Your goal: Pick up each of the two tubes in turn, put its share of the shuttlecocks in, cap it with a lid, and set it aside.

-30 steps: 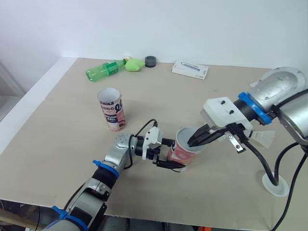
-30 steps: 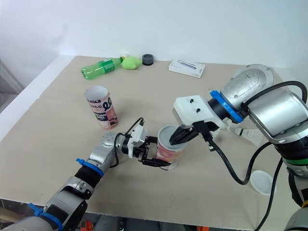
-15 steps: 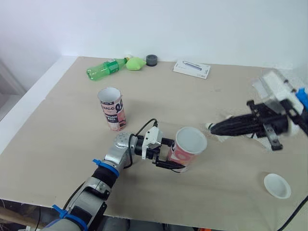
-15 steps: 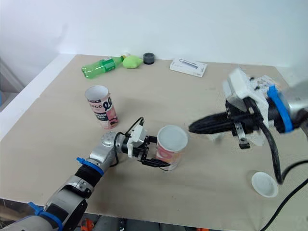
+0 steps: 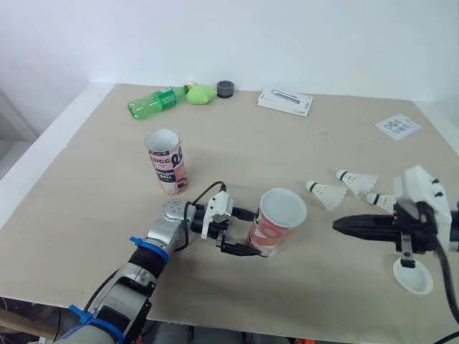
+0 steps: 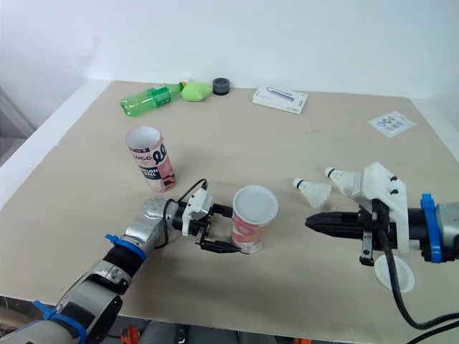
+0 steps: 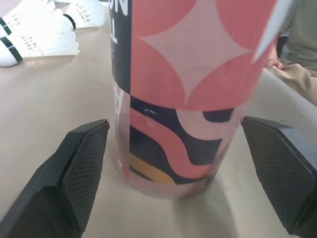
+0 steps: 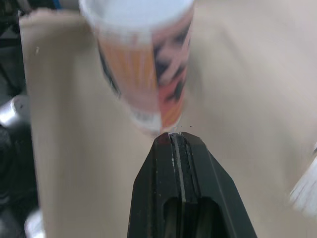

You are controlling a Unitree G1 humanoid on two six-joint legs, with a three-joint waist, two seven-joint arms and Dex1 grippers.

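My left gripper (image 5: pixel 247 233) brackets the tube (image 5: pixel 280 218), spread and not touching, as it backs away, while the right gripper (image 5: pixel 344 227) points at it, pinched closed and empty.

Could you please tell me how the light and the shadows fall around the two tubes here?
Left eye view: the light is soft and even; the far tube and the near tube throw only faint shadows on the table, with no glare there. Left wrist view: a soft shadow hugs the near tube's base, between the left gripper's open fingers.
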